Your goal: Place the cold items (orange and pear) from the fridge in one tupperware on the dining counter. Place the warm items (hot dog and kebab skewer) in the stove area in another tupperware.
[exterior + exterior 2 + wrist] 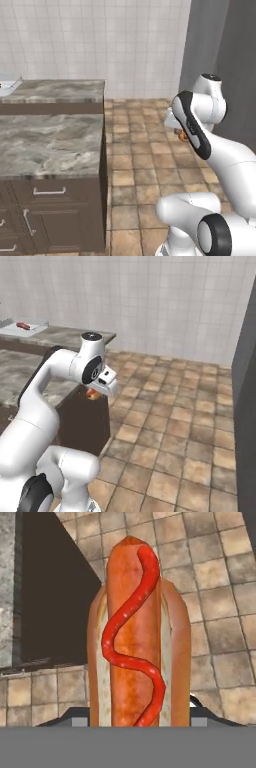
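My gripper (140,714) is shut on the hot dog (137,637), a sausage in a bun with a wavy red line of sauce. It stands lengthwise up the middle of the hand view, over the tiled floor. From the base views, the hot dog (183,134) (92,394) is a small orange spot under the hand, held in the air beside the counter's end. A shallow pale tupperware (22,326) sits on the far counter with a small red item in it that I cannot identify. The orange and pear are out of view.
A marble-topped counter (50,140) with dark drawers stands to the left, and a second counter (60,90) lies behind it, clear of the tiled wall. A tall dark grey fridge (235,50) rises on the right. Brown floor tiles (170,421) stretch between them.
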Controlling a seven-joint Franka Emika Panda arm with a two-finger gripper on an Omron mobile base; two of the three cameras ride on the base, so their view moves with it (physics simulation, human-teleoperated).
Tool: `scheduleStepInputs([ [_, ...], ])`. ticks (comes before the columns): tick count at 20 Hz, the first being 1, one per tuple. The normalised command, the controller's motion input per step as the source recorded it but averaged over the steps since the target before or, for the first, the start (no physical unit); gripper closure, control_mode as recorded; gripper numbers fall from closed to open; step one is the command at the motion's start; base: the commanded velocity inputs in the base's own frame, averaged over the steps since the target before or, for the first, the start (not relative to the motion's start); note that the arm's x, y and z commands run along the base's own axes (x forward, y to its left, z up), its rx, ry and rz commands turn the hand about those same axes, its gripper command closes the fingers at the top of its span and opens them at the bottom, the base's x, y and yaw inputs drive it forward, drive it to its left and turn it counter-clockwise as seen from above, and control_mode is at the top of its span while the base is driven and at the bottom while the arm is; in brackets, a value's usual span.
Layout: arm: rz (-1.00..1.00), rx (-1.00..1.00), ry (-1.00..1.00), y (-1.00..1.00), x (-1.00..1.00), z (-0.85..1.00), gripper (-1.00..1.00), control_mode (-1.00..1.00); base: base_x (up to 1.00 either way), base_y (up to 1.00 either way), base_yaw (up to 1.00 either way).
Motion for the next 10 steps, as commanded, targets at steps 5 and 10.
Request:
scheduleStepInputs([
  [5,0.00,0.00,0.00,0.00,0.00,0.00,1.00,1.00,0.57,-0.92,0.56],
  [10,0.00,0.00,0.00,0.00,0.00,0.00,1.00,1.00,0.60,-0.85,0.70],
])
